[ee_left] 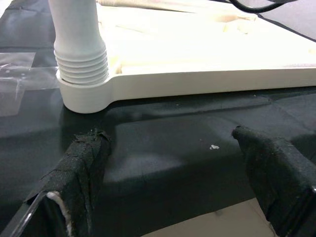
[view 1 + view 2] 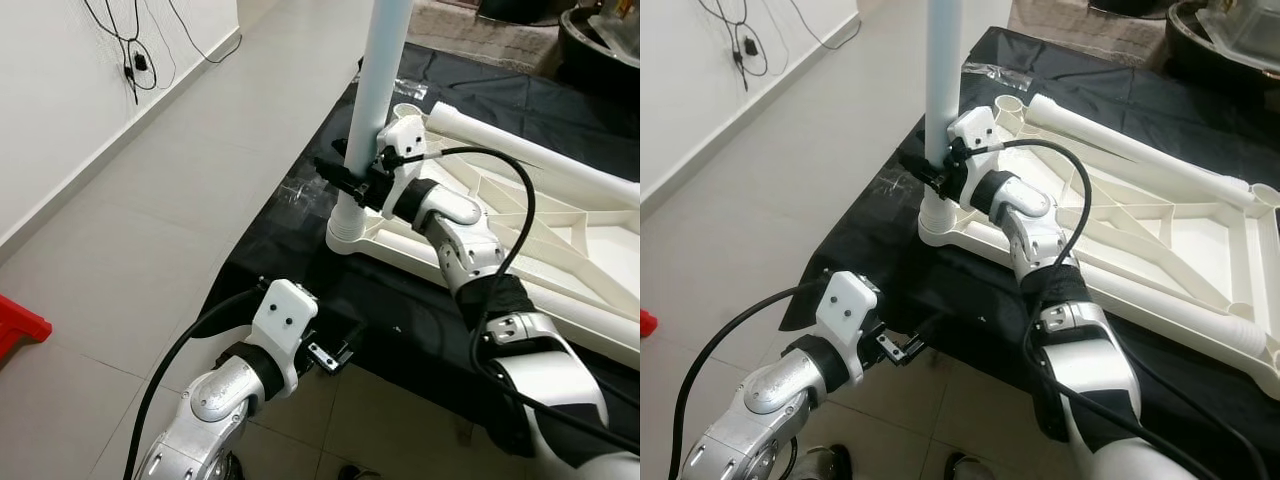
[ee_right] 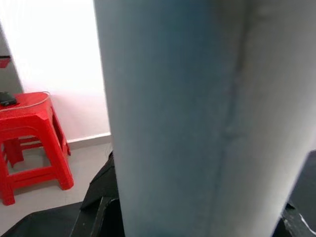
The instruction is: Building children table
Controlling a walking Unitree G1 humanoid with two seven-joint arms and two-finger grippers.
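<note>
black cloth [image 2: 420, 300], white upright table leg [image 2: 378, 90]

I find no readable text, label, brand, number or sign anywhere in these views. Checked the white plastic tabletop [image 2: 560, 240] and the upright table leg [image 2: 375, 110] at about 12 o'clock from my head camera: plain white, no markings I can make out. The black cloth [image 2: 940, 290] under them carries no print. The clear plastic bag [image 1: 15, 74] near the leg socket shows nothing legible. The red stool [image 3: 29, 143] in the right wrist view is bare of lettering. Wall and floor at 10 o'clock: cables only, no signs.
</note>
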